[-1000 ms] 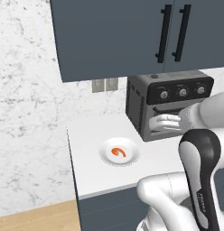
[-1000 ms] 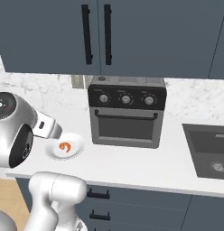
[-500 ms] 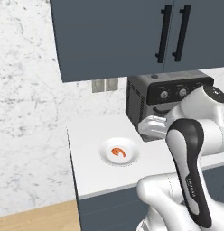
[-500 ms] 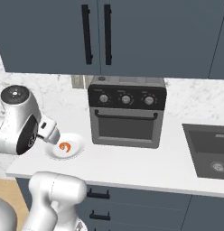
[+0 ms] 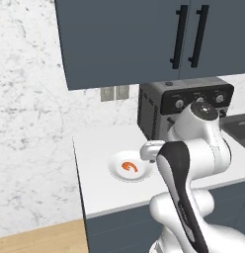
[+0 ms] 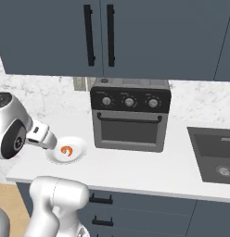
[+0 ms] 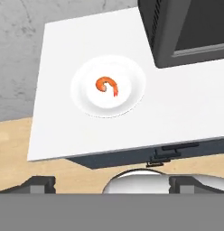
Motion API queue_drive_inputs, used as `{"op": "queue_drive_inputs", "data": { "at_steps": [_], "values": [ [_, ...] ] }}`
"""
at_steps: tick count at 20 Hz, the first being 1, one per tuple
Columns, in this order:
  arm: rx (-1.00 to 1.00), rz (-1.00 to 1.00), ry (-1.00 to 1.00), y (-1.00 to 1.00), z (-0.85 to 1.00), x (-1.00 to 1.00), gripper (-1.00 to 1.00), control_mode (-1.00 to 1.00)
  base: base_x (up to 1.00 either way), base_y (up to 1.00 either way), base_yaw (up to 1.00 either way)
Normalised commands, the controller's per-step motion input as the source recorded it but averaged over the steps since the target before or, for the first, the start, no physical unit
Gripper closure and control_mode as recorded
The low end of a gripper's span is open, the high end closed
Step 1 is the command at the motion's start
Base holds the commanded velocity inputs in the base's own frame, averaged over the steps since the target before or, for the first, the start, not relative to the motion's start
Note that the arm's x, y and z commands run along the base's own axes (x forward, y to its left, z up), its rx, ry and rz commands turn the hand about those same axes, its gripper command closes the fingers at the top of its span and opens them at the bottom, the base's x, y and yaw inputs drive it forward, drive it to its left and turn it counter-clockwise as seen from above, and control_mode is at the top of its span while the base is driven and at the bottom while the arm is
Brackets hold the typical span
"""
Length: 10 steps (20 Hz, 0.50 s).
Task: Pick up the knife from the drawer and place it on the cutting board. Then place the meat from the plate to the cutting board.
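Note:
The meat (image 7: 107,84), a small orange-red curl, lies in the middle of the round white plate (image 7: 132,97) on the white counter. My gripper (image 7: 111,182) hangs above the counter's front edge, looking down at the plate, open wide with nothing between its fingertips (image 7: 39,182). From the base the meat (image 5: 129,167) on the plate (image 5: 117,173) sits just left of my hand (image 5: 150,150); from the other side the hand (image 6: 42,137) reaches over the plate (image 6: 77,155) and meat (image 6: 66,150). A shut drawer (image 6: 135,203) with a black handle runs under the counter. The knife and the cutting board are out of view.
A dark toaster oven (image 6: 130,115) stands right of the plate, close to my hand. A sink (image 6: 214,157) is set in the counter farther right. Dark upper cabinets (image 6: 135,37) hang overhead. The counter ends at its left edge (image 7: 39,103) over wooden floor.
My hand has swung left from in front of the oven to the plate, while the elbow rose. The jaws stayed open. Plate and meat have not moved.

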Motion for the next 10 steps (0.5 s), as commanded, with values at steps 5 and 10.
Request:
{"op": "queue_drive_inputs", "data": {
  "at_steps": [5, 10],
  "values": [
    [-0.19, 0.05, 0.01, 0.06, -0.09, 0.20, -1.00, -1.00, 0.00, 0.00, 0.00],
    [-0.10, 0.06, 0.03, 0.00, -0.15, 0.18, -1.00, -1.00, 0.00, 0.00, 0.00]
  ]
}}
